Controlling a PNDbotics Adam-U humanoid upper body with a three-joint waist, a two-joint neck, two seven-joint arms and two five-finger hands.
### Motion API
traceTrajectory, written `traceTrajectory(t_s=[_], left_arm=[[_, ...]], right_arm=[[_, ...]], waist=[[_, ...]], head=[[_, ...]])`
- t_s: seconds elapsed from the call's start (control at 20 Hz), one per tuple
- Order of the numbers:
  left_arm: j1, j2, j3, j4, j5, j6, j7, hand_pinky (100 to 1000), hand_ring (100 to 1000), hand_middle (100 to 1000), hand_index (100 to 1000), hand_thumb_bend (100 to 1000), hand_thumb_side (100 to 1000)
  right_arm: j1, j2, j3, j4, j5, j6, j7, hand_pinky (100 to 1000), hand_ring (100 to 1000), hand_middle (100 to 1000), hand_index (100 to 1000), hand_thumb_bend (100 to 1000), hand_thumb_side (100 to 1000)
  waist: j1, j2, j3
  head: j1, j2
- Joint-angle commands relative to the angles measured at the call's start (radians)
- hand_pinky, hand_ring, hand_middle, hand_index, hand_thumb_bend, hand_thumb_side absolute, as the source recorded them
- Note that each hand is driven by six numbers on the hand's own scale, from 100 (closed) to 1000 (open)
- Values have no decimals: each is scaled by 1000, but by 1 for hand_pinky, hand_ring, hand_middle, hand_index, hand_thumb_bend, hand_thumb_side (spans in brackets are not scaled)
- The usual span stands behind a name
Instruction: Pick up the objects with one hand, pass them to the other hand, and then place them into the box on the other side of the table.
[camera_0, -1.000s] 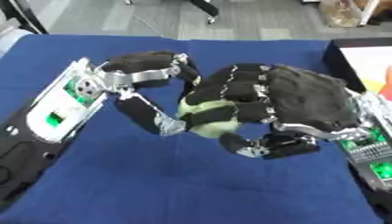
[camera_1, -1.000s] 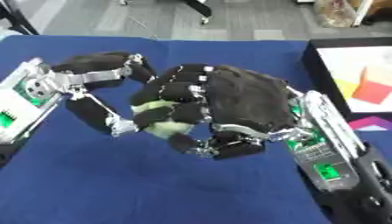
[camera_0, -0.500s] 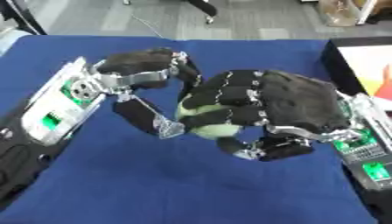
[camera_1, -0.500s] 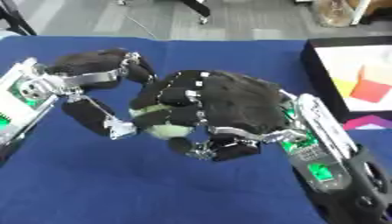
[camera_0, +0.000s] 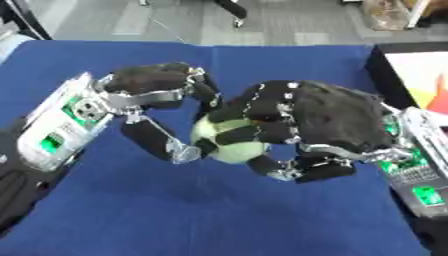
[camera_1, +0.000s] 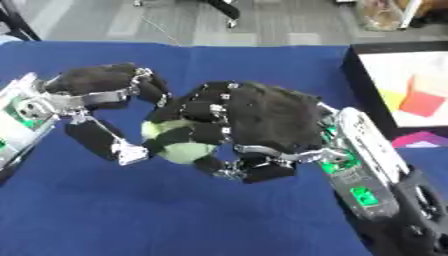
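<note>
left eye view: handover step. ball (camera_0: 229, 145), pale green, held above the blue surface (camera_0: 105, 210) between both hands. right hand (camera_0: 302, 125) fingers curled over it from the right; left hand (camera_0: 153, 95) curled round its left side, thumb at its lower edge.

right eye view: box (camera_1: 398, 85) at right edge, coloured blocks inside. next, by my reckoning: left hand lets go, right carries ball to box.
</note>
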Motion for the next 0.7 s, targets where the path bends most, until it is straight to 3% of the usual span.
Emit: traceTrajectory(t_s=[0.05, 0.4, 0.7], left_arm=[[-9, 32, 10, -13, 25, 0, -20, 685, 434, 326, 496, 100, 384], [-8, 35, 17, -41, 59, 8, -49, 686, 434, 325, 495, 100, 368], [-13, 34, 13, -46, 21, -27, -20, 688, 436, 325, 495, 100, 327]], right_arm=[[-10, -18, -11, -9, 25, 2, -19, 761, 832, 889, 875, 100, 100], [-12, -15, -1, 5, 46, -7, -40, 778, 857, 904, 889, 100, 100], [-15, -7, 13, 25, -15, -22, 6, 834, 926, 935, 938, 100, 100]], waist=[[0, -21, 2], [-1, -22, 4], [-1, -22, 3]], head=[[-6, 2], [-9, 1], [-3, 0]])
